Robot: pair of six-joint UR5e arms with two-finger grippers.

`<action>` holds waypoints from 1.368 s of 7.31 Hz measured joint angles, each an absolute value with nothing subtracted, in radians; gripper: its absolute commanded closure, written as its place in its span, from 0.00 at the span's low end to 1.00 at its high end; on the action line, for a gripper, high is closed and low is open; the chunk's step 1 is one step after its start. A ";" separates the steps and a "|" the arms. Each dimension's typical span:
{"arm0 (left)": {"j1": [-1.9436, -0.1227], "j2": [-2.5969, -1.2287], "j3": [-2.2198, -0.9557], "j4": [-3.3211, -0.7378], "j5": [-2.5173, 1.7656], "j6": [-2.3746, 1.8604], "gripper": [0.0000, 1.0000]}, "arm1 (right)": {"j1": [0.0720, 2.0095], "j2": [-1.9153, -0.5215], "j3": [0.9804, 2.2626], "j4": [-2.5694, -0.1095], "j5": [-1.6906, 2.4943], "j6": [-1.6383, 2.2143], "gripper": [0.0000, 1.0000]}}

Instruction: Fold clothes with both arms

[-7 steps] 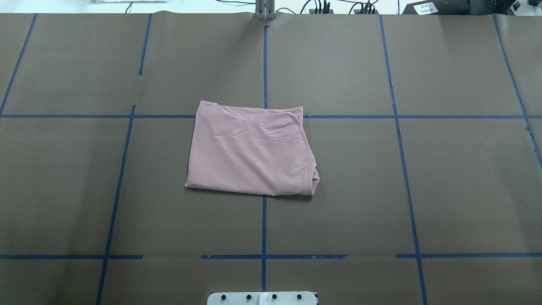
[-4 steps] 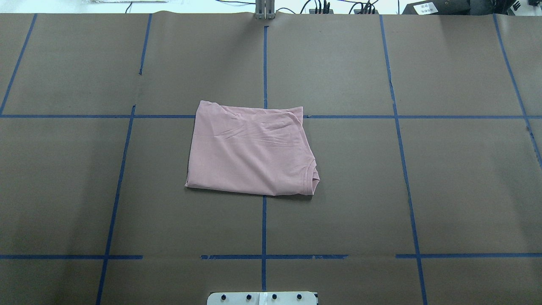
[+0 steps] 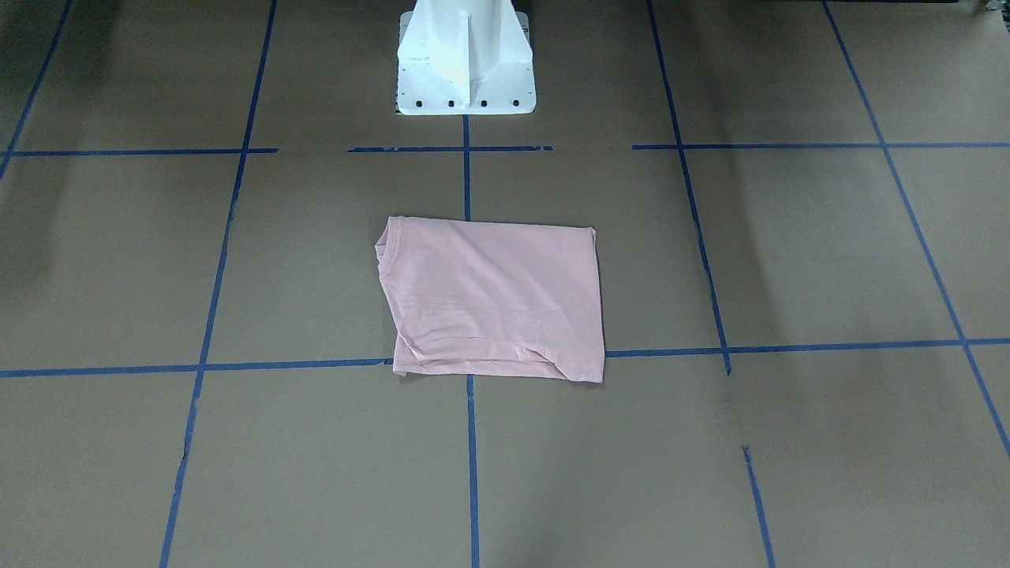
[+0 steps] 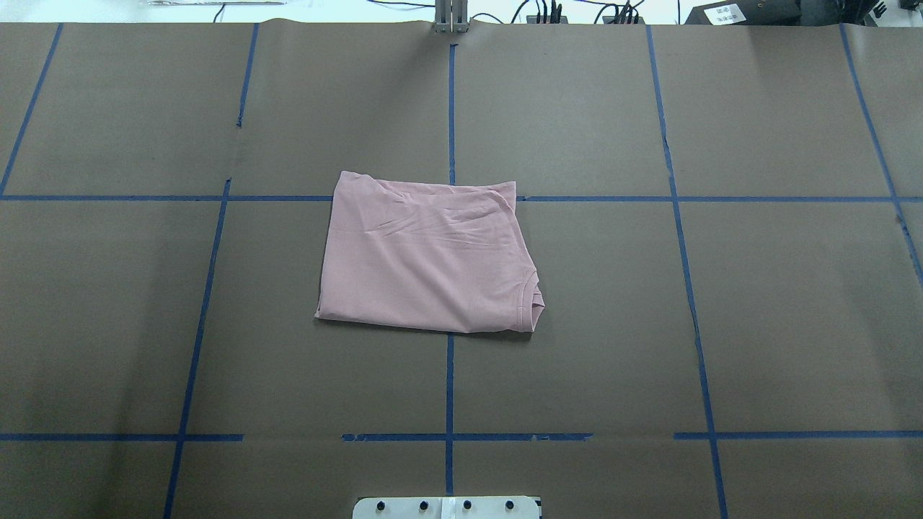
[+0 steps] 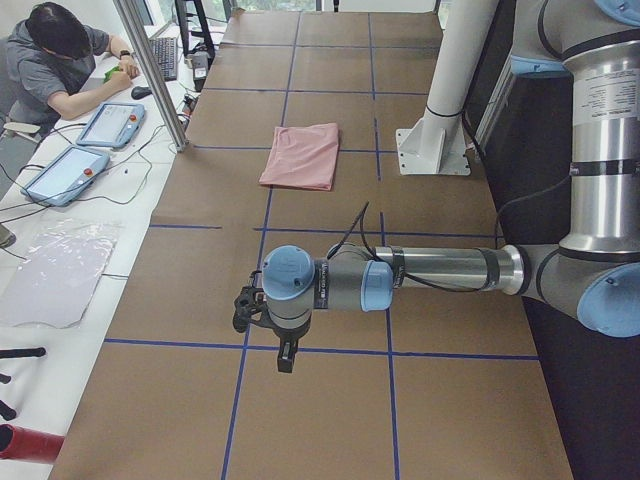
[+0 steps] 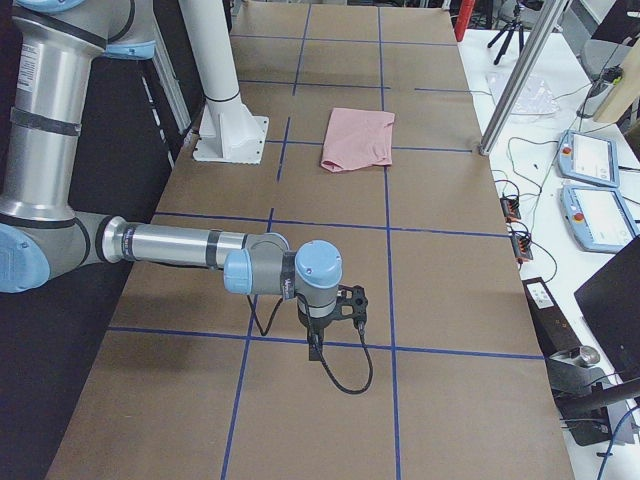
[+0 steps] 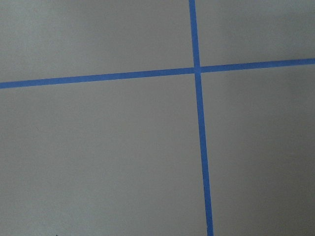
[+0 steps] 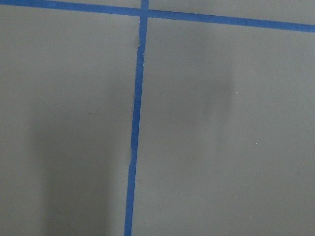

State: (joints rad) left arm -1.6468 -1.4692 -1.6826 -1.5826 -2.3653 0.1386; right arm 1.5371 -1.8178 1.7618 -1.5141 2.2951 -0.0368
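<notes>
The pale pink T-shirt (image 4: 425, 256) lies folded into a rough rectangle at the middle of the brown table, plain side up, its ribbed collar (image 4: 532, 292) at the near right corner. It also shows in the front view (image 3: 493, 296), the left side view (image 5: 302, 155) and the right side view (image 6: 360, 138). No print shows. My left gripper (image 5: 262, 318) hangs over the table far from the shirt, seen only from the side. My right gripper (image 6: 340, 310) is likewise far from the shirt. I cannot tell whether either is open or shut.
Blue tape lines (image 4: 450, 108) grid the brown table. The white pedestal base (image 3: 464, 59) stands on the near side of the shirt. A metal post (image 5: 155, 75) and tablets (image 5: 62, 172) stand at the operators' side, where a person (image 5: 60, 60) sits. A cable (image 6: 345, 375) trails from the right wrist.
</notes>
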 measured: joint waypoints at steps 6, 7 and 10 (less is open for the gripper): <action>-1.646 -1.468 -1.685 -1.600 -2.365 0.138 0.00 | 1.537 -1.818 1.769 -1.513 2.298 -0.049 0.00; -1.646 -1.468 -1.686 -1.600 -2.365 0.138 0.00 | 1.537 -1.818 1.769 -1.513 2.298 -0.049 0.00; -1.647 -1.468 -1.687 -1.600 -2.364 0.137 0.00 | 1.537 -1.818 1.770 -1.513 2.298 -0.049 0.00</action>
